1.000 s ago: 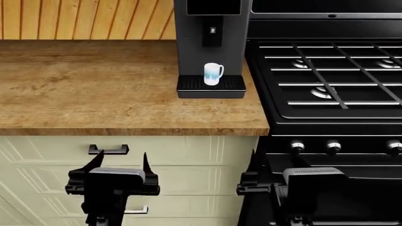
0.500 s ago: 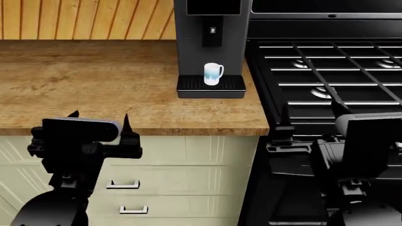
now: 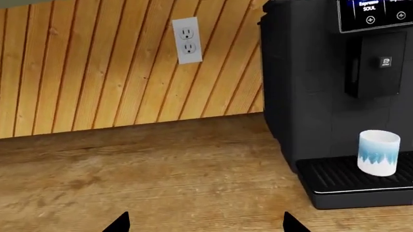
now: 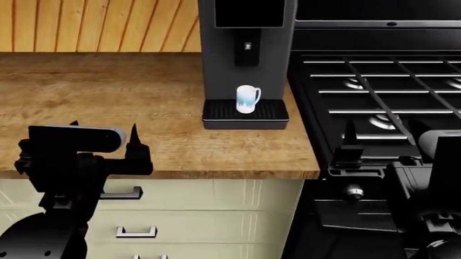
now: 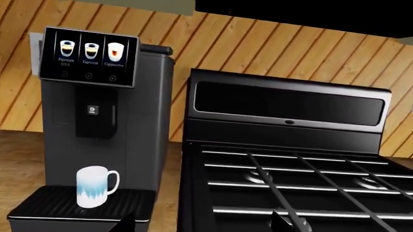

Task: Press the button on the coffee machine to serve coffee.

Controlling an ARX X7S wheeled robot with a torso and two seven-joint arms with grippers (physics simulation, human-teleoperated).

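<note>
The coffee machine [image 4: 245, 38] stands at the back of the wooden counter, next to the stove. Its tiny pale-grey button [image 4: 248, 46] sits on the black spout block, above a white mug [image 4: 247, 99] on the ribbed drip tray [image 4: 270, 110]. The button also shows in the left wrist view [image 3: 385, 61] and the right wrist view [image 5: 92, 110]. My left gripper [image 4: 103, 128] is open and empty over the counter's front edge, well left of the machine. My right gripper [image 4: 389, 135] is open and empty over the stove's front, right of the machine.
A black gas stove [image 4: 381, 81] with grates fills the right side, with knobs [image 4: 352, 191] on its front. A wall outlet [image 3: 186, 40] sits on the wood-panelled wall left of the machine. Pale cabinet drawers [image 4: 216, 216] lie below the counter [image 4: 108, 86].
Both arms have risen from in front of the cabinet and stove fronts to counter height. The head view has shifted a little, so the machine sits slightly lower and further right.
</note>
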